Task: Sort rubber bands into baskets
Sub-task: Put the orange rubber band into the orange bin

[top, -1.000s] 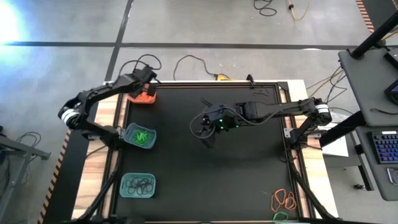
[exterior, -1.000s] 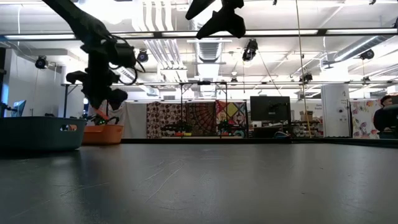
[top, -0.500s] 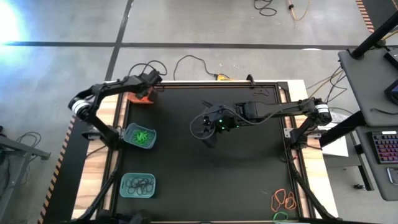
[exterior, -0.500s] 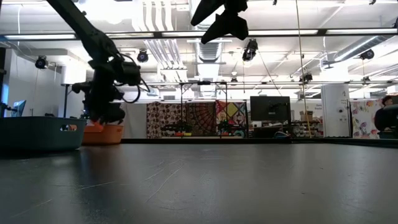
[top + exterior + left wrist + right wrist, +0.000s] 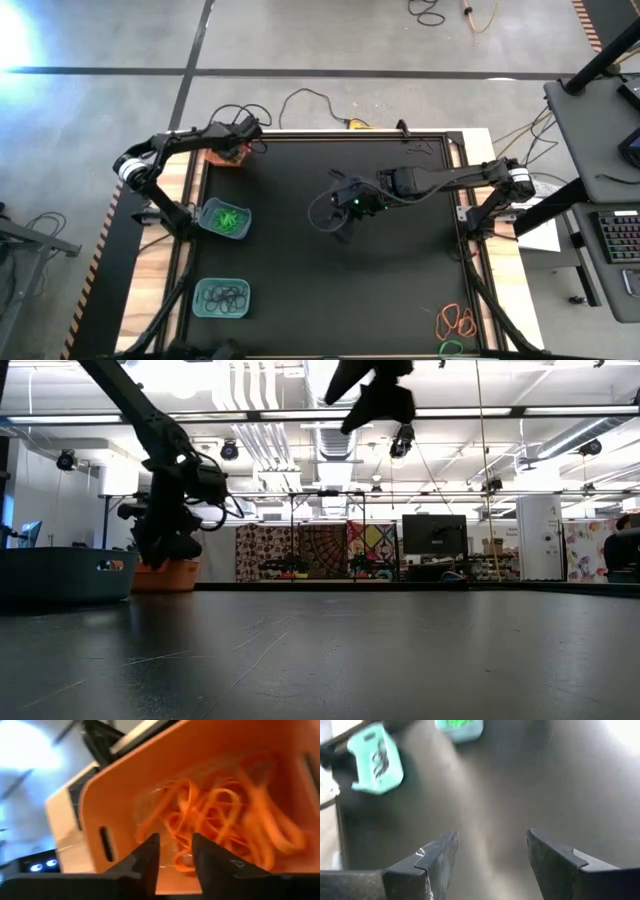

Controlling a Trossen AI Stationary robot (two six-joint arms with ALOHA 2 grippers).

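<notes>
At the upper left of the high view, the left gripper [image 5: 243,135] hangs over the orange basket [image 5: 229,158]; two teal baskets [image 5: 224,219] sit lower left, loose rubber bands [image 5: 456,322] at lower right, the right gripper [image 5: 335,205] mid-frame. In the low view, the left gripper [image 5: 165,542] partly hides the orange basket [image 5: 168,575]. The left wrist view shows its fingers [image 5: 145,857] slightly parted, empty, above orange bands [image 5: 220,825]. The right wrist view shows wide-spread, empty fingers [image 5: 437,857].

The black surface [image 5: 330,270] carries an orange basket [image 5: 228,157], two teal baskets [image 5: 225,219] [image 5: 221,298], and loose orange rubber bands [image 5: 456,321].
</notes>
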